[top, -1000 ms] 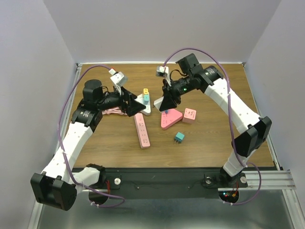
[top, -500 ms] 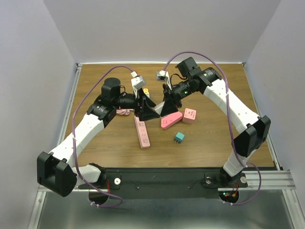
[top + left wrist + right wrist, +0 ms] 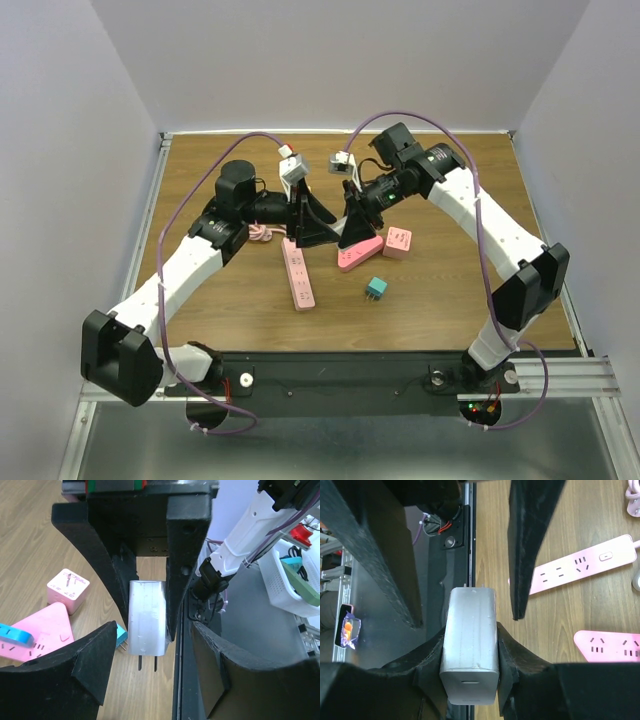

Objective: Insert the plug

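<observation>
The plug is a white charger block with two prongs, and my right gripper is shut on its sides. In the left wrist view the plug hangs prongs-down between the right gripper's black fingers. My left gripper is open, with a finger on either side of the plug and a clear gap to each. From above, the two grippers meet over mid-table, left gripper against right gripper. A long pink power strip lies on the wood just below them.
A pink triangular power strip, a pink cube socket and a small teal plug lie to the right of the long strip. A coiled pink cable sits by the left arm. The table's black front rail runs along the near edge.
My left arm has swung right until its gripper straddles the plug held by the right gripper, and its jaws have narrowed somewhat. The right gripper has barely moved.
</observation>
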You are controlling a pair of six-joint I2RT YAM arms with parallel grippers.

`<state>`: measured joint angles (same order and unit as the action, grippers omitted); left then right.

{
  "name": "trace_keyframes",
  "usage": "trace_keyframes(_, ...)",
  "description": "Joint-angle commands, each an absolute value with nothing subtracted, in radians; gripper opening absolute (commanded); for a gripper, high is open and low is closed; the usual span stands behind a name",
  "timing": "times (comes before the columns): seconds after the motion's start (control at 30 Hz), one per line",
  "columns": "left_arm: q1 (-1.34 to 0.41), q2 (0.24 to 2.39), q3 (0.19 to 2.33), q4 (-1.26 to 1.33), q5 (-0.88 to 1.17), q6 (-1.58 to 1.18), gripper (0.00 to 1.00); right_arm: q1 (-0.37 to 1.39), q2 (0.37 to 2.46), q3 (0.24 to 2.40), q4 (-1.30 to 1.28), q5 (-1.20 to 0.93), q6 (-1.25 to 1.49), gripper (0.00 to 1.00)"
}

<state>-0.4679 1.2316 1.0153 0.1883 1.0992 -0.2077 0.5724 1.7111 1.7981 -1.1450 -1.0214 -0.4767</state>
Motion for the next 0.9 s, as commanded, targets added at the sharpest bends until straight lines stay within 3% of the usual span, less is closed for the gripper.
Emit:
trace_keyframes(0.0, -0.486, 1.238, 1.043, 0.242, 1.126, -0.221, 0.71, 0.574, 1.652, 1.805, -1.141, -1.066, -0.489, 0.00)
trace_keyframes(0.17, -0.497, 1.247, 1.046, 0.245, 1.123, -0.218, 0.68, 0.575, 1.652, 1.805, -1.141, -1.062, -0.488, 0.00)
trace_keyframes(0.27, -0.506, 1.252, 1.046, 0.245, 1.138, -0.212, 0.51, 0.575, 1.652, 1.807, -1.141, -1.060, -0.486, 0.00)
trace_keyframes(0.37, -0.518, 1.250, 1.039, 0.245, 1.146, -0.206, 0.00, 0.575, 1.649, 1.805, -1.141, -1.049, -0.485, 0.01)
trace_keyframes(0.47, -0.531, 1.233, 1.013, 0.247, 1.152, -0.199, 0.00, 0.574, 1.640, 1.804, -1.137, -1.026, -0.480, 0.03)
trace_keyframes(0.57, -0.534, 1.198, 0.977, 0.258, 1.125, -0.201, 0.00, 0.574, 1.618, 1.790, -1.115, -0.993, -0.450, 0.12)
trace_keyframes(0.7, -0.534, 1.144, 0.916, 0.311, 1.046, -0.232, 0.00, 0.574, 1.598, 1.766, -1.055, -0.899, -0.358, 0.44)
trace_keyframes(0.83, -0.535, 1.102, 0.862, 0.383, 0.973, -0.270, 0.00, 0.565, 1.597, 1.756, -1.034, -0.850, -0.305, 0.54)
trace_keyframes(0.87, -0.538, 1.097, 0.851, 0.393, 0.944, -0.271, 0.00, 0.560, 1.594, 1.750, -1.032, -0.844, -0.289, 0.60)
